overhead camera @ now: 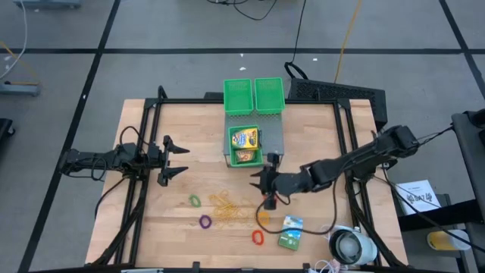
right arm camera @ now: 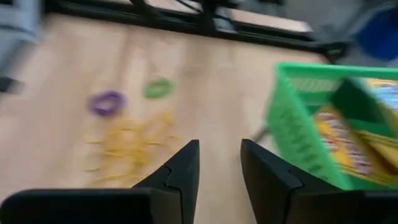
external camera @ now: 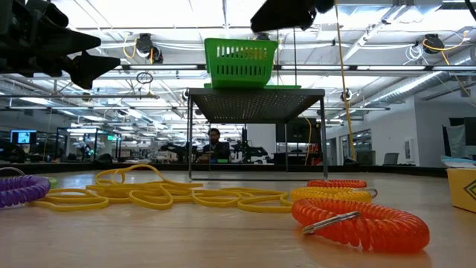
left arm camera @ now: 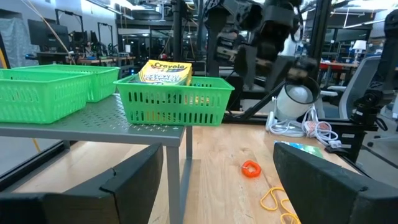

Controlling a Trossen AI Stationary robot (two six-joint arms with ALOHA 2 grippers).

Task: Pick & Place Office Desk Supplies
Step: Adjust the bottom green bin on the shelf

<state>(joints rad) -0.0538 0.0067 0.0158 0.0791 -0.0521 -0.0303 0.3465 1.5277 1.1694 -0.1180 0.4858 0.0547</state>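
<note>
Three green mesh bins (overhead camera: 253, 96) sit on a grey stand (overhead camera: 275, 136) at the table's rear centre; the front bin (overhead camera: 245, 146) holds two crayon boxes (overhead camera: 245, 138). On the wooden table (overhead camera: 151, 212) lie a tangle of yellow bands (overhead camera: 229, 206), green (overhead camera: 195, 201), purple (overhead camera: 204, 221), red (overhead camera: 258, 237) and orange rings (overhead camera: 262, 218), and a green-white packet (overhead camera: 290, 233). The right gripper (overhead camera: 263, 180) hangs beside the front bin, jaws parted with nothing between them — left gripper (overhead camera: 182, 160) waits at left, jaws spread. The low view alone shows a person (external camera: 214, 145) in the room beyond — the high and left wrist views show the white device (overhead camera: 351, 246).

Purple ring (overhead camera: 204, 221), green ring (overhead camera: 195, 201)
</note>
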